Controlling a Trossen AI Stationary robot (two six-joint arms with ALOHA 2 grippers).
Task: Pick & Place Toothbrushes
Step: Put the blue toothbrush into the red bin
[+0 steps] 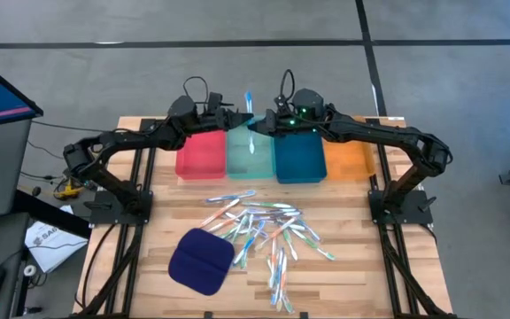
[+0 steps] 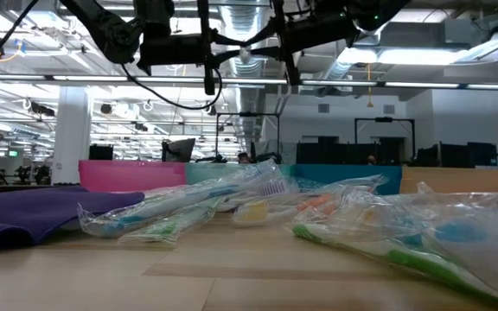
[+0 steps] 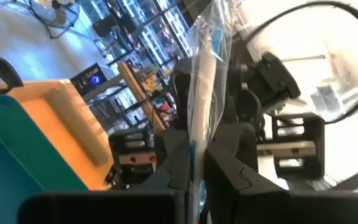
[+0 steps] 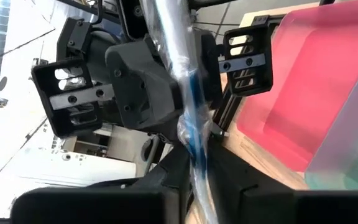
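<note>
Both grippers meet above the teal tray on one wrapped toothbrush. The left gripper pinches it tight; the right gripper grips loosely — a mistimed release risks a twist or drop beside the tray.

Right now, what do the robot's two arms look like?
Both arms are dark, nearly black, made of jointed sections. The left arm has a looping black cable at its wrist, and so does the right arm, which also shows small green lights near its wrist. Each ends in a blocky black gripper with two flat jaws: the left gripper and the right gripper.
</note>
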